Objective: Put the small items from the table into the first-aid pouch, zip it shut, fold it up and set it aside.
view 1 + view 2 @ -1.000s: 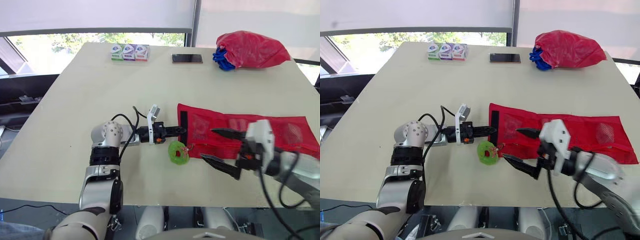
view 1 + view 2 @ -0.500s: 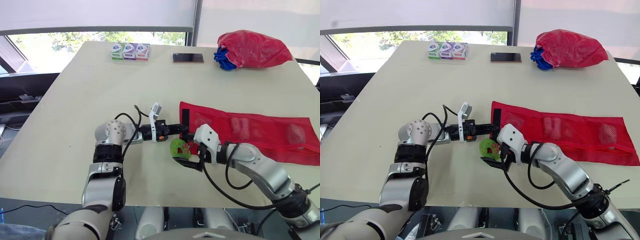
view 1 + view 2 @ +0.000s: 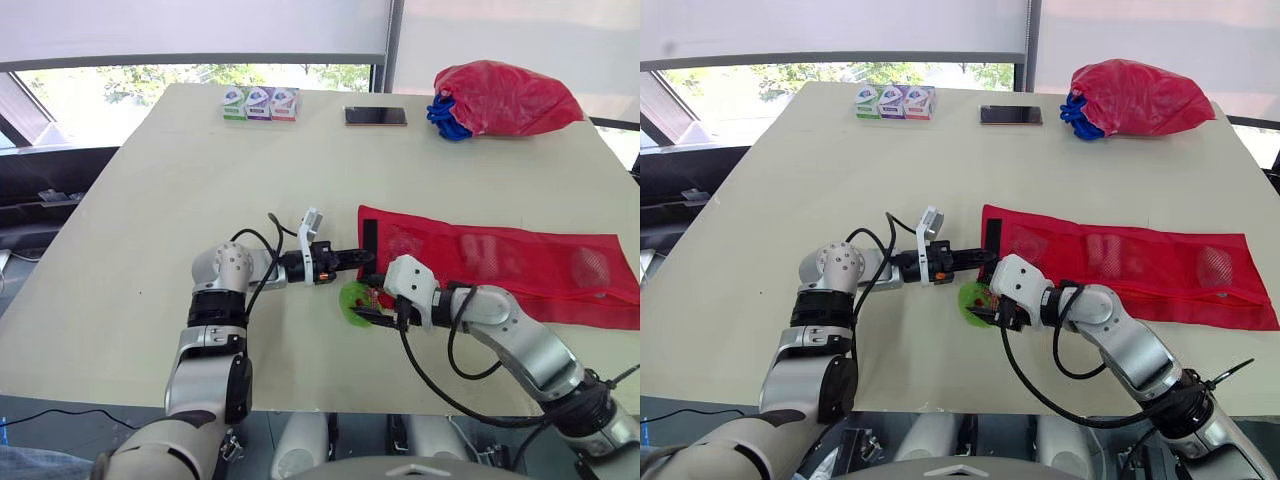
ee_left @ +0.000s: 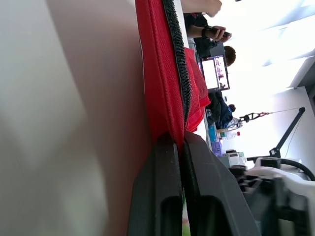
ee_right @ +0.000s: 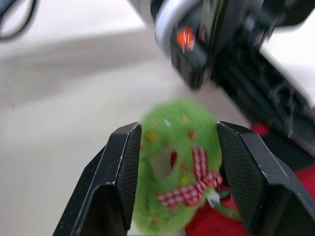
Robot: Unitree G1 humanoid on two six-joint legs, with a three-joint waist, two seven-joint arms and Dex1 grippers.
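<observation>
The small fuzzy green wreath with a red checked bow lies flat on the pale counter, just beside the near left corner of the long red mesh first-aid pouch. Gripping it to draw the pouch's zip looks to be the step in hand. The right pincer is released, with its two fingers straddling the wreath, one on each flank. To do this well, it should centre on the ring so both pads meet the soft rim evenly. It should close gently, since the fuzz will likely squash, then pull along the zip. The left pincer is clenched on the pouch's black-trimmed end. A firm hold there should stop the mesh dragging when the zip is pulled by the wreath. Where the pouch's mouth lies I cannot tell.
</observation>
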